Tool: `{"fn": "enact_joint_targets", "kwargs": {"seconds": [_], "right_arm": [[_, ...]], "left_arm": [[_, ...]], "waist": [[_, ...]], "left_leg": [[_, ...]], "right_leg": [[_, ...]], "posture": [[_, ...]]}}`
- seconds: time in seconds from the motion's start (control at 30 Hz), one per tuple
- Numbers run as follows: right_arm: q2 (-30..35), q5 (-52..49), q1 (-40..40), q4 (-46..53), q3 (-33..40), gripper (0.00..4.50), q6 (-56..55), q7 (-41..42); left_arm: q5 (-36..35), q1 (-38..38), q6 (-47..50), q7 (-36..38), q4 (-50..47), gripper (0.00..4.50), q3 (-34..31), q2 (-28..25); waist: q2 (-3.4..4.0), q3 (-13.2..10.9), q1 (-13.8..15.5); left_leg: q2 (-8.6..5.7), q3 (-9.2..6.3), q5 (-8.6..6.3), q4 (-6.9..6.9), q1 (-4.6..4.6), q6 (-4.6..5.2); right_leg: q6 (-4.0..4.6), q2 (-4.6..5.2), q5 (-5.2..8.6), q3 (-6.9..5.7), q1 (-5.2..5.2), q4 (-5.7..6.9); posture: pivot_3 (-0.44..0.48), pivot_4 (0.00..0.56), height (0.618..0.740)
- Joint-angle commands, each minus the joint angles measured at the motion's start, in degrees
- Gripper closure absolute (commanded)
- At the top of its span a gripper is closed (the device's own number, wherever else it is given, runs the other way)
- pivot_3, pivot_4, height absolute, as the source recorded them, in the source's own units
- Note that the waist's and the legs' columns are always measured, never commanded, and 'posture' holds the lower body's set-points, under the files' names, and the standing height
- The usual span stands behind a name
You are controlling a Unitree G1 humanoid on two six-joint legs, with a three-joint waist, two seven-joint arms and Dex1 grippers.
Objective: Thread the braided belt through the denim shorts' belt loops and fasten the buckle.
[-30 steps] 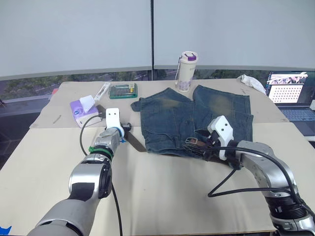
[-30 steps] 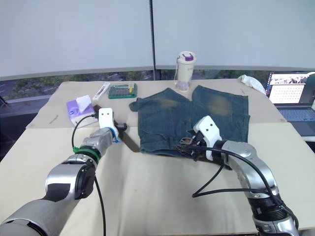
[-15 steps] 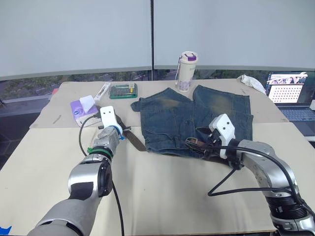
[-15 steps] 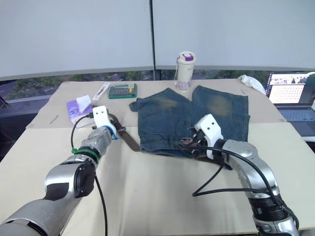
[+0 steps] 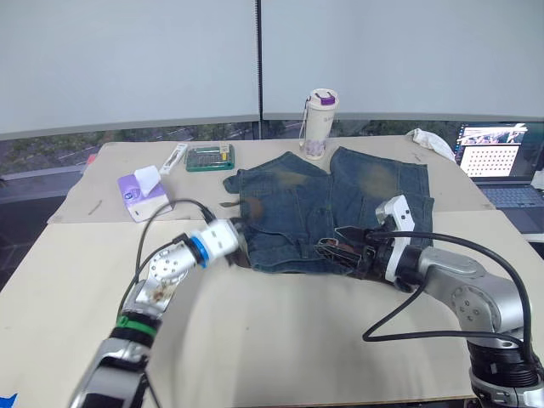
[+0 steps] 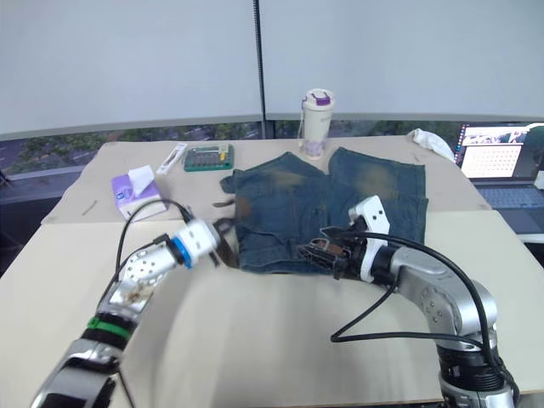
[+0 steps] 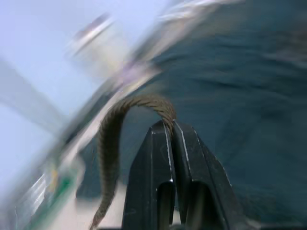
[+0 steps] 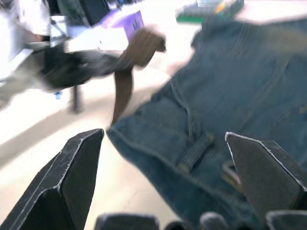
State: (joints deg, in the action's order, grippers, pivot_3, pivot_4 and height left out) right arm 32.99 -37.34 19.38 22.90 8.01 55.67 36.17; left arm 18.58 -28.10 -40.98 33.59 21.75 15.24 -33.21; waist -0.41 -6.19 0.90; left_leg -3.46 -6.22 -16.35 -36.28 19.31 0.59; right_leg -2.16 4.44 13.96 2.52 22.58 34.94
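The table [image 5: 280, 340] is carrying the denim shorts [image 5: 340, 204], which are lying flat at its middle with the legs pointing far and the waistband along the near edge. The right gripper [image 5: 367, 248] is hovering above the right part of that waistband, its jaws spread wide, and in its wrist view one of the belt loops [image 8: 196, 151] is showing between them. The left gripper [image 7: 171, 132] is sitting at the shorts' left edge, its jaws pressed together on the braided belt [image 7: 112, 143], pinching the strap's bend as it is arching up and trailing away. The belt's buckle end is lying on the waistband beside the right gripper. Far off are standing a tumbler [image 5: 319, 123] and, left, a tissue pack [image 5: 143, 187].
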Motion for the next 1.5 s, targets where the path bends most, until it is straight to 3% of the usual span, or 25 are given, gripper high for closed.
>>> {"fn": "enact_joint_targets", "kwargs": {"seconds": [0.03, 0.1, 0.3, 0.67, 0.9, 1.1, 1.23, 1.5], "right_arm": [[0.4, -2.1, 0.0, 0.6, 1.8, 0.00, 3.1, -1.6], [-0.7, -3.3, -0.3, 0.5, 2.5, 0.00, 5.8, -3.6], [-6.4, -4.0, -0.3, 1.3, 2.0, 0.00, 9.0, -10.4], [-19.6, -4.0, 5.1, -3.7, 4.3, 0.00, 11.6, -23.9], [-22.7, -5.7, 5.3, -5.7, 7.4, 0.00, 14.6, -28.3], [-32.0, -12.1, 6.9, -8.7, 17.6, 0.00, 18.0, -36.0], [-33.9, -14.8, 7.5, -8.1, 20.3, 0.00, 20.4, -39.2], [-34.5, -16.8, 7.5, -8.8, 22.8, 2.55, 20.4, -43.9]], "left_arm": [[12.9, -2.1, -8.1, -7.7, 2.9, 4.42, 2.9, -3.8], [19.4, -3.3, -9.4, -14.9, 5.3, 4.42, 3.3, -5.3], [27.0, -5.0, -12.9, -27.6, 7.9, 4.42, 4.6, -6.3], [39.8, -7.3, -15.0, -41.9, 8.4, 4.42, 10.5, -8.4], [38.4, -6.4, -13.0, -43.7, 9.5, 4.42, 10.6, -8.2], [38.1, -5.1, -12.6, -44.3, 8.9, 4.42, 10.8, -8.0], [37.8, -5.0, -11.9, -44.6, 9.5, 4.42, 10.7, -8.0], [38.5, -5.6, -12.1, -45.8, 11.0, 4.50, 11.3, -8.2]], "waist": [[0.01, 0.0, 0.1], [0.01, 0.0, 0.0], [0.01, 0.0, -0.2], [0.02, 0.0, -0.2], [0.04, 0.0, -0.5], [0.07, 0.1, -0.8], [0.10, 0.1, -0.8], [0.18, 0.1, -1.0]], "left_leg": [[0.00, 0.01, 0.00, 0.00, 0.00, 0.01], [-0.03, 0.01, 0.00, 0.00, 0.01, 0.03], [-0.06, 0.04, 0.01, 0.01, 0.03, 0.07], [-0.24, 0.12, 0.03, 0.04, 0.06, 0.05], [-0.25, 0.16, 0.03, 0.06, 0.06, 0.05], [-0.23, 0.16, 0.03, 0.10, 0.03, 0.05], [-0.25, 0.15, 0.03, 0.11, 0.04, 0.05], [-0.24, 0.16, 0.03, 0.14, 0.02, 0.05]], "right_leg": [[0.00, 0.00, 0.00, 0.00, -0.01, 0.00], [-0.01, -0.05, 0.00, -0.04, 0.00, 0.01], [-0.04, -0.12, 0.00, -0.12, 0.04, 0.21], [-0.10, -0.10, 0.03, -0.19, 0.47, 0.90], [-0.10, -0.10, 0.04, -0.23, 0.51, 0.95], [-0.10, -0.10, 0.04, -0.23, 0.54, 1.03], [-0.10, -0.08, 0.03, -0.22, 0.57, 1.07], [-0.11, -0.09, 0.04, -0.24, 0.57, 1.09]], "posture": [[0.000, 0.150, 0.740], [0.000, 0.150, 0.740], [0.000, 0.150, 0.740], [0.000, 0.150, 0.740], [0.000, 0.150, 0.740], [0.000, 0.150, 0.740], [0.000, 0.150, 0.740], [0.000, 0.150, 0.740]]}}
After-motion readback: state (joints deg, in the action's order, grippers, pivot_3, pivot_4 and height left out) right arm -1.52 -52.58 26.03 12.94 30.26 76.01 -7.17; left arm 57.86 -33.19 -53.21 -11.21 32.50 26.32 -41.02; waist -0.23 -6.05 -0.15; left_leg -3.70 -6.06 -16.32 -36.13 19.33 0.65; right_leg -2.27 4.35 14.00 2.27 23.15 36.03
